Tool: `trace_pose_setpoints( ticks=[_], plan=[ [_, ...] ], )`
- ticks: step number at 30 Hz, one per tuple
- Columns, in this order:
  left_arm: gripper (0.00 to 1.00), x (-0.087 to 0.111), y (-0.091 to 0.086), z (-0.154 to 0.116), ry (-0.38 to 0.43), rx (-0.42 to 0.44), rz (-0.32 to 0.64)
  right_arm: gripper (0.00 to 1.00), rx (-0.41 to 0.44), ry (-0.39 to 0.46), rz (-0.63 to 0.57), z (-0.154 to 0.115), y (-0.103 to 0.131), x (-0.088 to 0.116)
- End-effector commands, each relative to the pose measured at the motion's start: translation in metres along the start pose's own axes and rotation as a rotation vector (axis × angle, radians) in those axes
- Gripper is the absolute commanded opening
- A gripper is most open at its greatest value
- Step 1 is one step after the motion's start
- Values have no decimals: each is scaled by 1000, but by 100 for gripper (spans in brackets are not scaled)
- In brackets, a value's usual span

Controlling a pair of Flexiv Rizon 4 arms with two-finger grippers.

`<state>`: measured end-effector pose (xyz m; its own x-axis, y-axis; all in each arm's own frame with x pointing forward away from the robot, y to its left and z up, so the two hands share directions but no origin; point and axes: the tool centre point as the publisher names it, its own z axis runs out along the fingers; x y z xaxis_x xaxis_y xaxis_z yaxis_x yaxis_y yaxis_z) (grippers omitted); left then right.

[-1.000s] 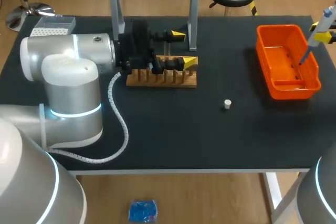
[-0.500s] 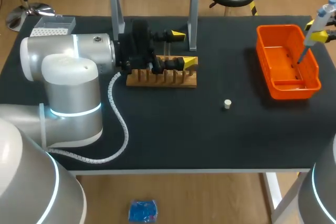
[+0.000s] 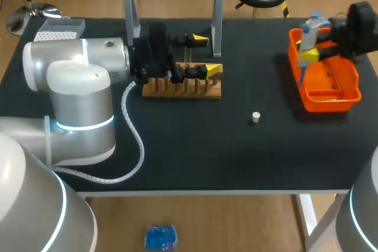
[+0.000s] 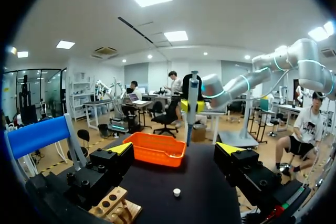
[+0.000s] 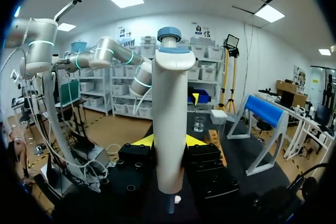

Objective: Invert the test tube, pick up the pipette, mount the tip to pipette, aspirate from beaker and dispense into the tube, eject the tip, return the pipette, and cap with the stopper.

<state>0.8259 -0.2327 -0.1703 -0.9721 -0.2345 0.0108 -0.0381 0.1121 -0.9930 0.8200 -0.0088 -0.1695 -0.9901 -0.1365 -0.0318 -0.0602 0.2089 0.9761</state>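
The pipette (image 5: 169,103) stands upright, clamped in the right end effector (image 5: 169,141).

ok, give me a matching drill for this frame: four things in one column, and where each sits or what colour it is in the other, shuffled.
Things:
1. pipette
2. stopper
3. wooden rack
4. bin

Descriptions:
A. alone on the bare table, nothing touching it
B. orange, at the table's right side
C. clamped between the fingers of the right gripper
D. just below the open left gripper

Pairs: 1-C, 2-A, 3-D, 4-B
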Motion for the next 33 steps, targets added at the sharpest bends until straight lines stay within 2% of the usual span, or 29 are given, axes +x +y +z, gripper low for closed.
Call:
trace_pose_setpoints(
  ticks=[1,6,10,14,18,24,33],
  plan=[
    [100,1,0,1,-3,0,1,0,3,24,0,45,0,-6],
    [100,1,0,1,-3,0,1,0,0,44,11,71,-2,-7],
    [100,1,0,1,-3,0,1,0,-5,19,29,86,-4,-8],
    [100,1,0,1,-3,0,1,0,-41,-14,37,103,-6,-7],
    [100,1,0,1,-3,0,1,0,-77,-10,15,120,-4,-5],
    [100,1,0,1,-3,0,1,0,-132,-26,-10,141,0,-4],
    [100,1,0,1,-3,0,1,0,-151,-29,-19,166,-1,-4]
  ],
)
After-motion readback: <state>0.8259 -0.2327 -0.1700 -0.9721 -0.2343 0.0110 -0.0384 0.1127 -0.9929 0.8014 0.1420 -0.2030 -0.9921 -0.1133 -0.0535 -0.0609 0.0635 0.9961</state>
